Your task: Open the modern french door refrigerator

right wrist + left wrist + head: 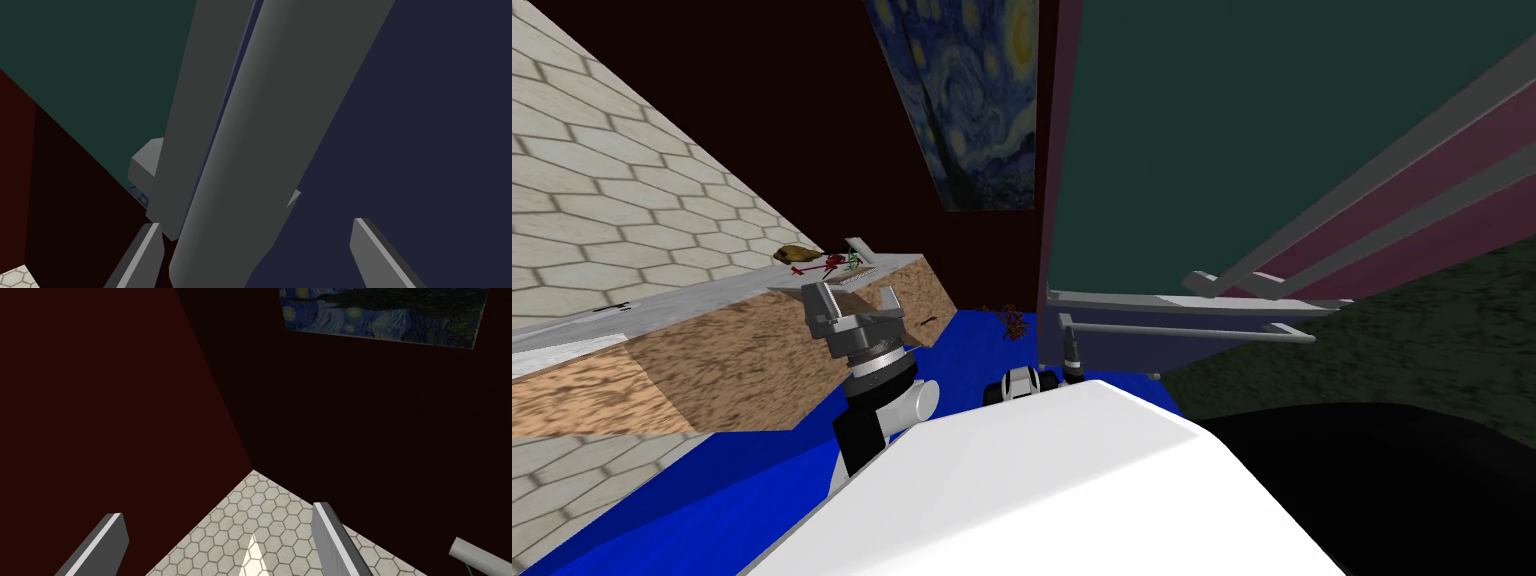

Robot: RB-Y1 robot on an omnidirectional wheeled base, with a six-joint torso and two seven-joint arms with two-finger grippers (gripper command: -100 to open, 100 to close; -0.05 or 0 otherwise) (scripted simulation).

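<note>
the right gripper (256, 222) is open, its blade fingers standing either side of a thick grey bar handle (235, 165). the bar runs closer to one finger and passes just beside its tip, with a thin dark gap between; the other finger is clear of it. a second grey bar (187, 95) lies just behind, a thin navy strip between the two, and both are cut off at the frame's edge. in the head view this gripper is small and dark beside the near end of the horizontal handle.

the tall refrigerator (1232, 120) rises close at front right: a dark green upper door, maroon panels beside it, a navy lower front, and long grey handles. its top and far side run out of frame.

the left gripper (856, 298) is raised at front left, fingers spread apart, holding nothing.

beyond it, a speckled brown wooden counter (712, 370) carries tiny yellow, red and green items too small to name. a blue swirling painting (972, 100) hangs on the dark red wall.
</note>
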